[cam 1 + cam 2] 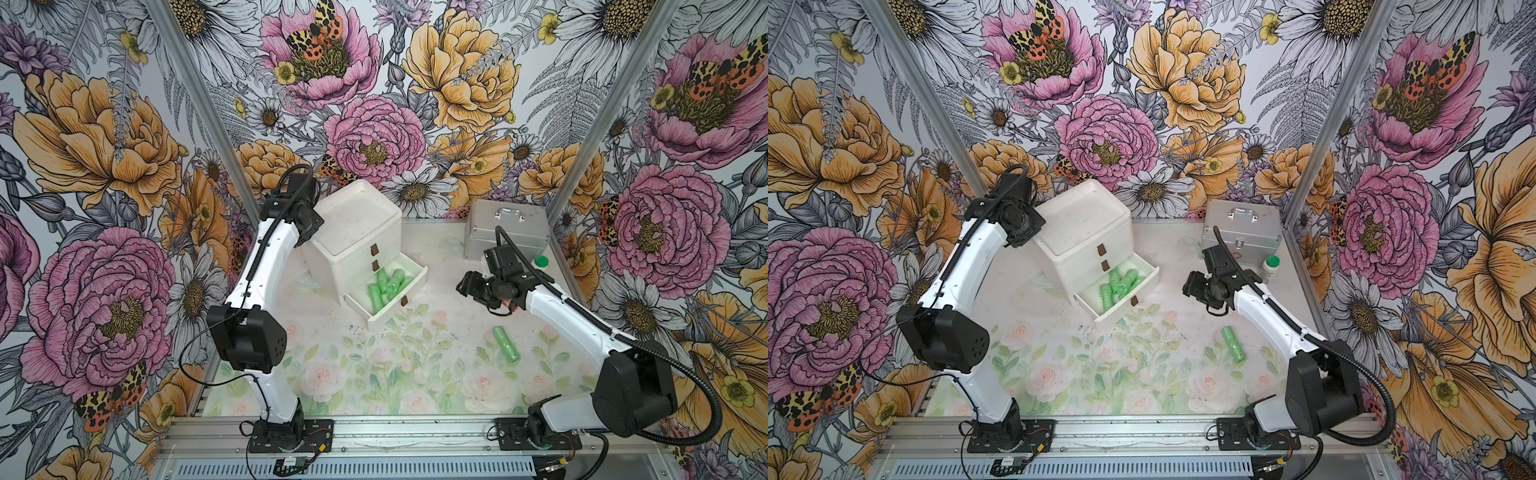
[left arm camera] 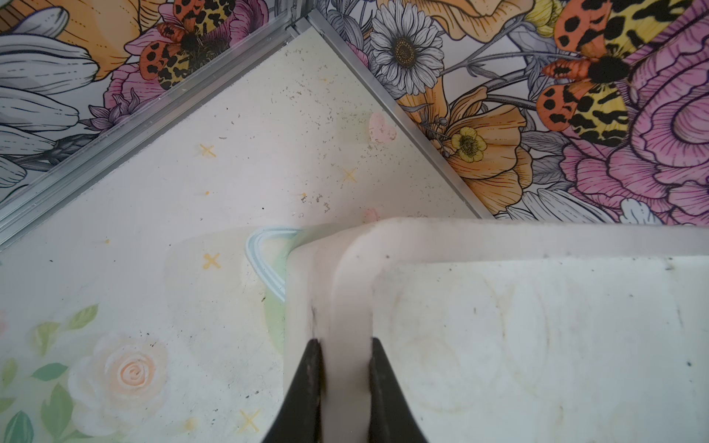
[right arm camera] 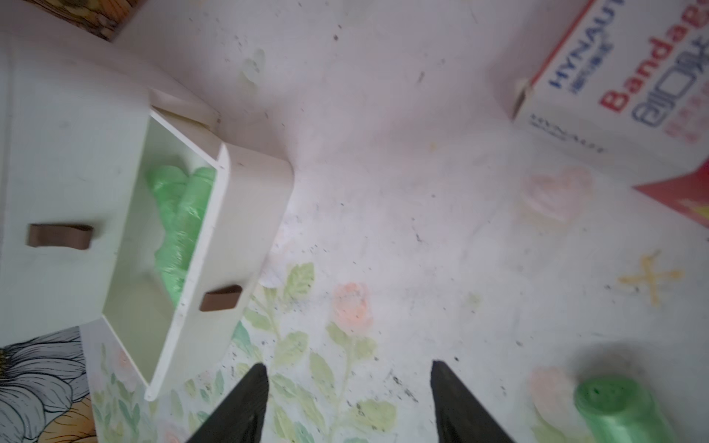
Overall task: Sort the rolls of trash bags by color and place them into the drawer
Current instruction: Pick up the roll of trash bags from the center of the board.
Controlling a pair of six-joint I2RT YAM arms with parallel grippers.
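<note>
The drawer is a white chest of three at the back of the table, and its bottom tray is pulled out. Several green rolls of trash bags lie inside it, also seen in the right wrist view. One more green roll lies loose on the mat at the right. My left gripper is shut on the chest's raised top rim. My right gripper hangs open and empty between the open tray and the loose roll.
A silver metal case stands at the back right, with a white green-capped bottle beside it. A white bandage box lies on the mat near the right arm. An aluminium rail runs along the front edge.
</note>
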